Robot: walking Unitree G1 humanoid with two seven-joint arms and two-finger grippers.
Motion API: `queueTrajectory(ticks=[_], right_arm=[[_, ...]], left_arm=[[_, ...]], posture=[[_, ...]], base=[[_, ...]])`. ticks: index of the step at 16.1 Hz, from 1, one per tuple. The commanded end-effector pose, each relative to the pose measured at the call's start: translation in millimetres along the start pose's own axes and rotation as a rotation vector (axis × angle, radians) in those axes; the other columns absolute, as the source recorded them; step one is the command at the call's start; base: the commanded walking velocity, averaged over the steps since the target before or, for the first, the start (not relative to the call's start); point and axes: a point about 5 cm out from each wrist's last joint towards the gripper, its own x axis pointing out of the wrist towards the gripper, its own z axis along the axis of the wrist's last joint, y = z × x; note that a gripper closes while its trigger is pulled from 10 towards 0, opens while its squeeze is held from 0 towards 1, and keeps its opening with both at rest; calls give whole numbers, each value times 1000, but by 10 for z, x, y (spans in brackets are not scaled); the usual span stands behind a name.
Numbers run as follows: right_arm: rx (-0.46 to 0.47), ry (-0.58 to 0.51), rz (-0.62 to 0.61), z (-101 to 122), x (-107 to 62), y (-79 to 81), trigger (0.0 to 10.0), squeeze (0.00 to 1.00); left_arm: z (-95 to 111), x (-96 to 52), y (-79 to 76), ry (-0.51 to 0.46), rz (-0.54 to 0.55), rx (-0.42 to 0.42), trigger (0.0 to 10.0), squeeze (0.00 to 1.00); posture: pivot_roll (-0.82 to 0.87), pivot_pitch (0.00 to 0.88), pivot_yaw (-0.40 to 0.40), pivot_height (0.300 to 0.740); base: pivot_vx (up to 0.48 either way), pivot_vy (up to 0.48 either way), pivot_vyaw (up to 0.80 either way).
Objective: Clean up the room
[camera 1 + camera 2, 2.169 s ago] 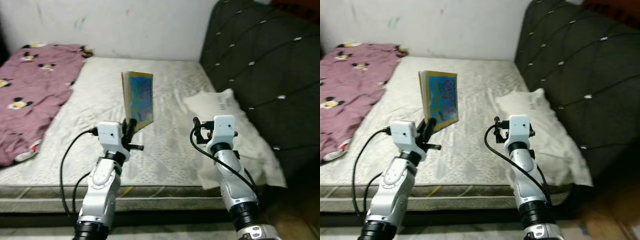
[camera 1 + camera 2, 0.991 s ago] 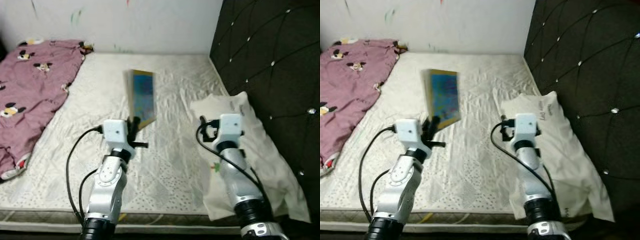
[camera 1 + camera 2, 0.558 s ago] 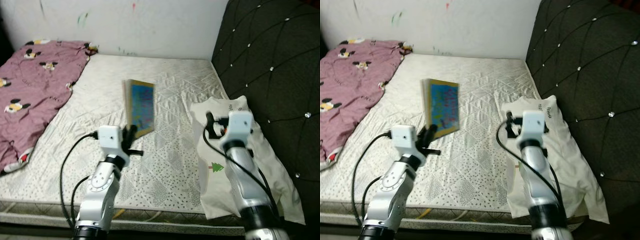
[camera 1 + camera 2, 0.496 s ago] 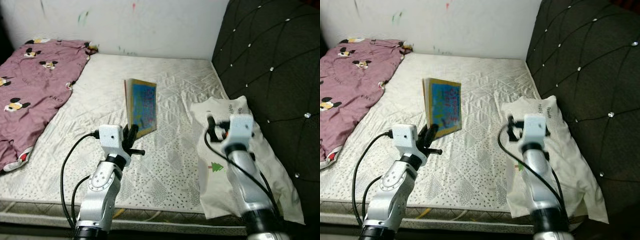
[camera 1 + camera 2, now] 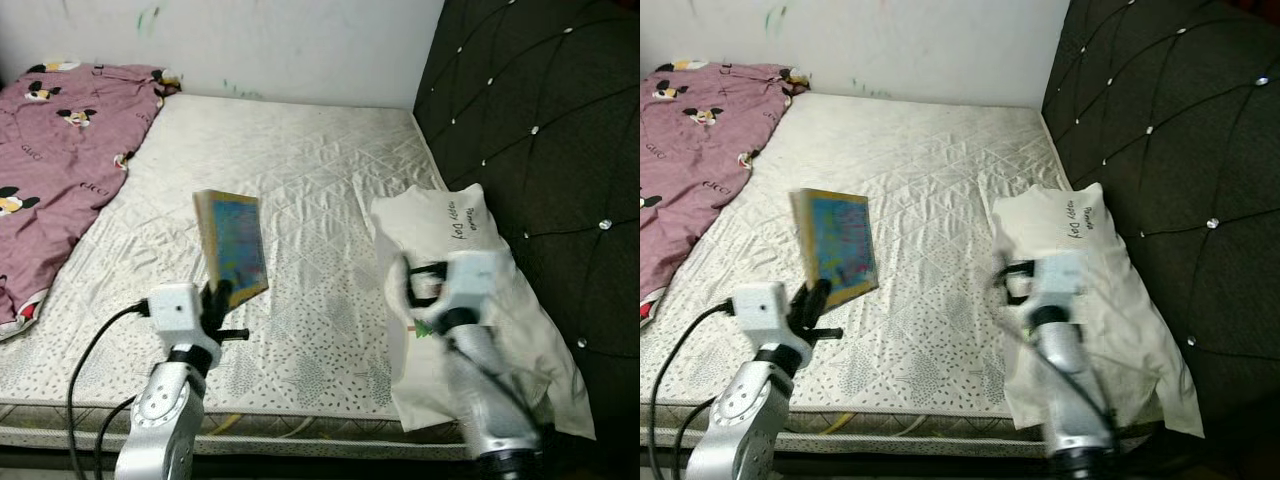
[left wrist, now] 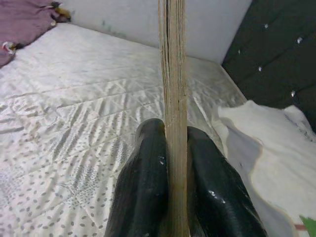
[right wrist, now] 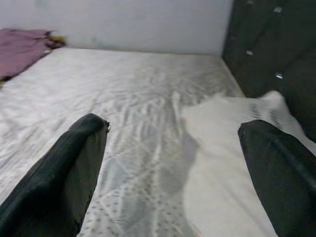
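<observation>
A colourful book (image 5: 232, 245) stands upright above the white mattress (image 5: 300, 160), its lower edge pinched by my left gripper (image 5: 216, 297), which is shut on it. Along the left wrist view the book's page edge (image 6: 173, 74) rises between the two black fingers (image 6: 148, 182). My right gripper (image 5: 412, 286) hovers, blurred, over the near end of a white pillow (image 5: 470, 240). Its fingers (image 7: 84, 163) stand wide apart in the right wrist view, open and holding nothing.
A purple cartoon-print blanket (image 5: 50, 130) covers the mattress's far left part. A dark tufted headboard (image 5: 540, 120) runs along the right side and a pale wall (image 5: 250, 40) closes the far end. The mattress's front edge (image 5: 300, 420) lies just below my arms.
The whole view has shifted, so the camera has moved. The book stays in my left gripper, which now sits lower and further left. My right arm is blurred in motion.
</observation>
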Motion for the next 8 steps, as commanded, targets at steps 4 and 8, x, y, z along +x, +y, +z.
queueTrajectory(ticks=[4, 8], right_arm=[[17, 22, 31, -16, -75, 51, 10000, 0], [30, 28, 19, -45, -116, 87, 10000, 0]], left_arm=[[75, -93, -121, -11, -82, -52, 10000, 0], [115, -63, -149, -17, -110, -80, 10000, 0]], posture=[[-29, 103, -69, 740], [-44, 115, -53, 740]], base=[[0, 0, 0], [0, 0, 0]])
